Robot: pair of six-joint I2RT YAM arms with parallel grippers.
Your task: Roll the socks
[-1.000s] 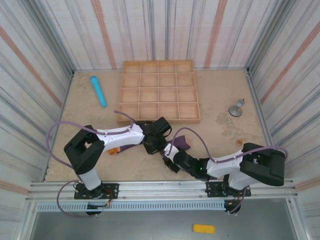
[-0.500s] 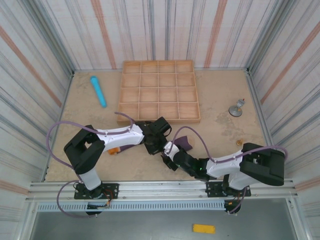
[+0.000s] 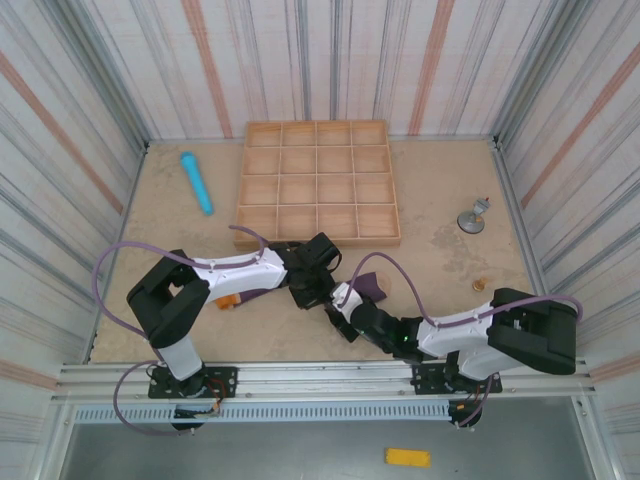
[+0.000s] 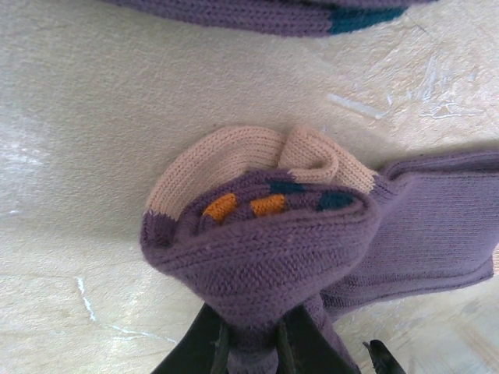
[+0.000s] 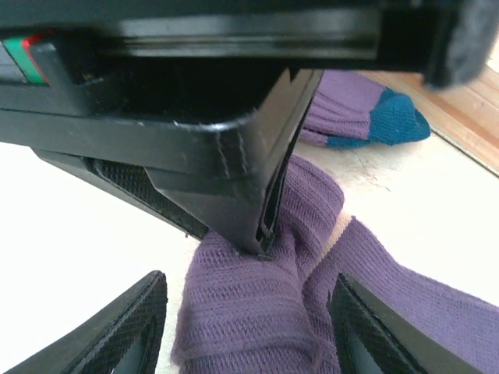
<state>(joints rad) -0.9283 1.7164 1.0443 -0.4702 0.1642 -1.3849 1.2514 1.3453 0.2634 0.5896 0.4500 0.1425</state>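
Observation:
A purple sock, partly rolled into a bundle (image 4: 261, 241) with a beige cuff and orange and teal flecks, lies on the table. My left gripper (image 4: 249, 347) is shut on the bundle's near fold. In the top view the left gripper (image 3: 305, 287) meets the right gripper (image 3: 341, 300) over this sock (image 3: 368, 288). My right gripper (image 5: 245, 331) is open, its fingers either side of the purple bundle (image 5: 249, 304), just under the left gripper's black fingers (image 5: 234, 187). The second sock (image 4: 265, 14), (image 5: 355, 113) lies flat beyond, teal-tipped, partly under the left arm (image 3: 255, 294).
The wooden compartment tray (image 3: 318, 182) stands behind the grippers, its edge (image 5: 468, 117) close in the right wrist view. A light blue cylinder (image 3: 196, 182) lies at the back left. A small metal piece (image 3: 472, 217) and a coin-like disc (image 3: 479, 284) sit to the right.
The right gripper has barely moved but has begun to close. The left gripper still holds the sock in the same place.

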